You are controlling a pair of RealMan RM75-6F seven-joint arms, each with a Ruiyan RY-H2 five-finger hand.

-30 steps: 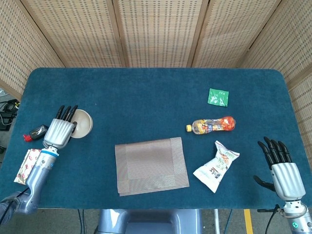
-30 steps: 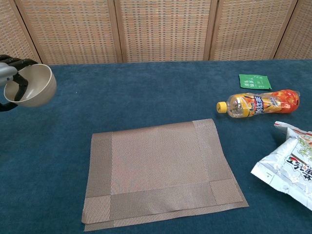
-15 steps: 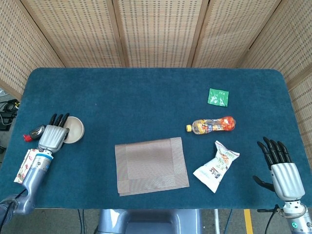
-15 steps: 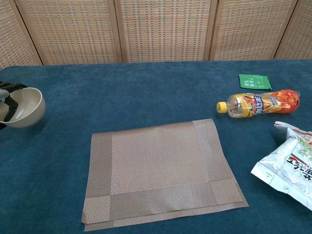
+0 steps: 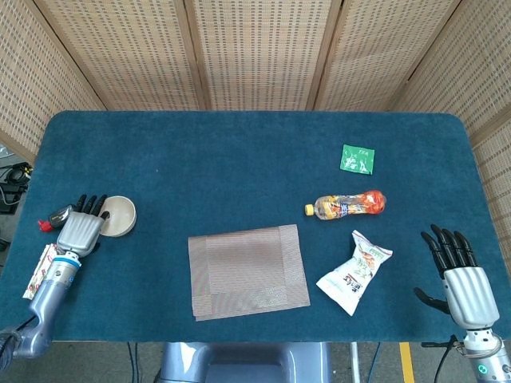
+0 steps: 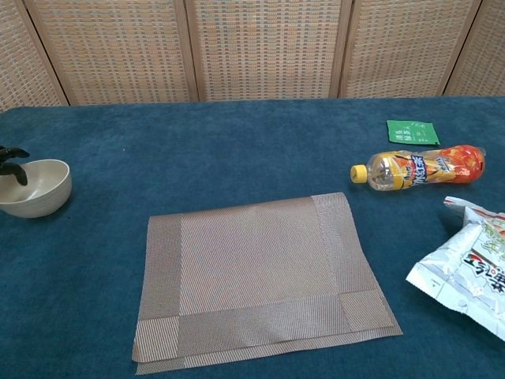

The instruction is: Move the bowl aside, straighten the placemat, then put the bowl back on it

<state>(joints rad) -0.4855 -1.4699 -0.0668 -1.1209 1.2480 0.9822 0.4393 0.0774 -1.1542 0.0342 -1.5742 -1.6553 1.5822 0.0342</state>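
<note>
A: What is the bowl [image 5: 120, 215] like?
B: It is round, smooth and cream. It sits upright on the fuzzy blue counter [image 5: 239, 159], far over on the left.

A: Is the left hand [image 5: 78, 231] holding it?
B: Its dark fingertips [image 6: 14, 154] hook over the bowl's rim, but it is opening and letting go.

A: And before?
B: A second ago the bowl was tipped up in the air. Now it has come down flat and moved a bit more to the left.

A: Where is the placemat [image 5: 247, 271]?
B: Near the front, in the middle. It is a brown woven rectangle, lying a little crooked. It has not moved.

A: And the right hand [image 5: 463, 279]?
B: It is at the near right corner, fingers spread, holding nothing, same as before.

A: What else?
B: A shiny plastic bottle [image 5: 347, 206], a crinkly white snack bag [image 5: 354, 273] and a small green packet [image 5: 357, 158] lie on the right.
</note>
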